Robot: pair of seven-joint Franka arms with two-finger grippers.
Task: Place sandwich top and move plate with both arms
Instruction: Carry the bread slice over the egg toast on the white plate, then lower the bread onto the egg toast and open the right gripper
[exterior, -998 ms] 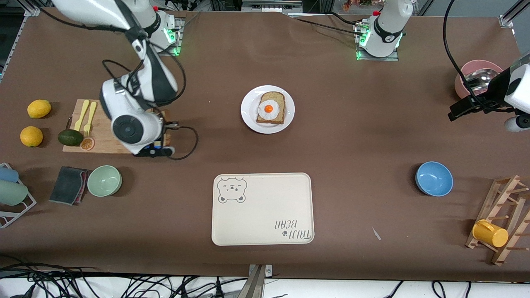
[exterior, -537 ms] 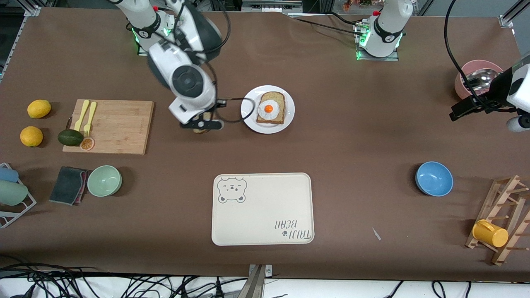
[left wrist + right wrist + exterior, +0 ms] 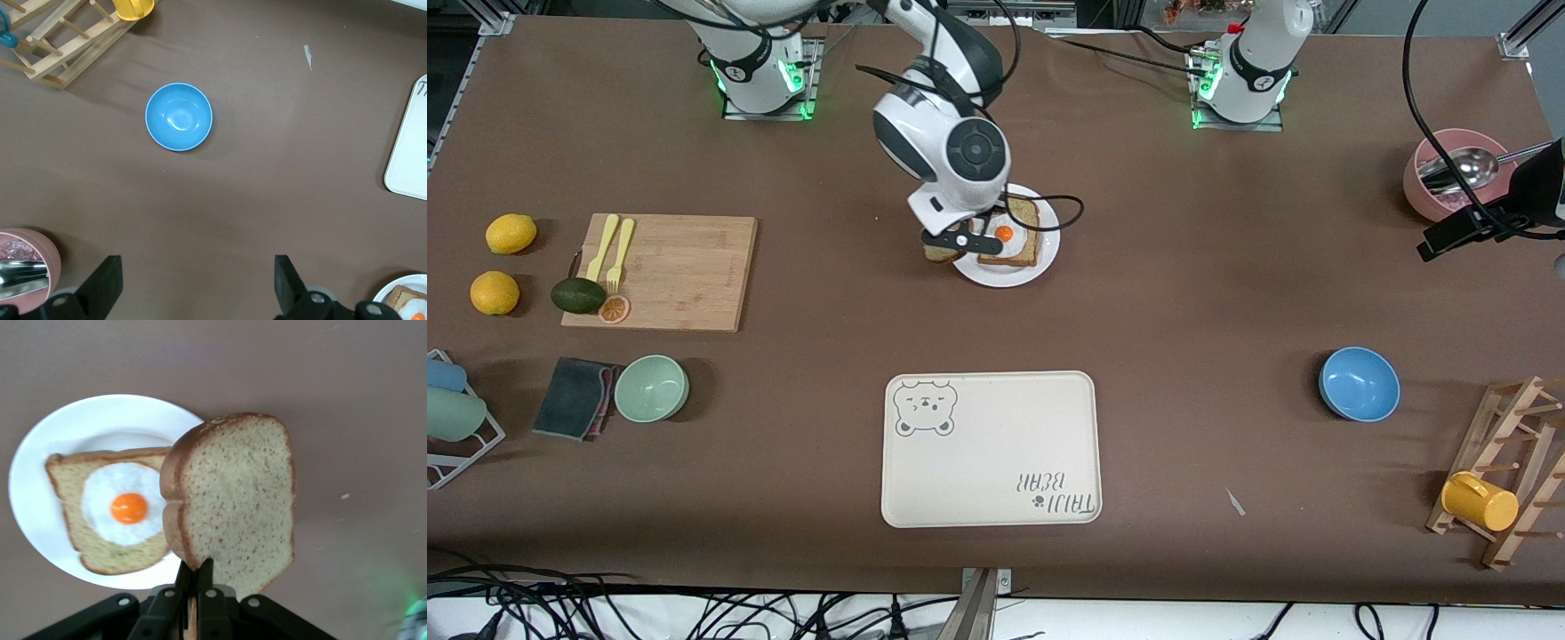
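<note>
Plate (image 3: 408, 287) cut by edge; sandwich top (image 3: 940, 252) mostly hidden.

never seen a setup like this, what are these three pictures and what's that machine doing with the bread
Two robot arms work at a brown table. One picture looks down from above; the other two come from cameras on each arm's wrist. The right gripper is shut on a plain bread slice, holding it over the edge of a white plate that carries an egg-topped slice. The left gripper waits open over bare table near a blue bowl. A cream tray lies nearer the overhead camera than the plate.
</note>
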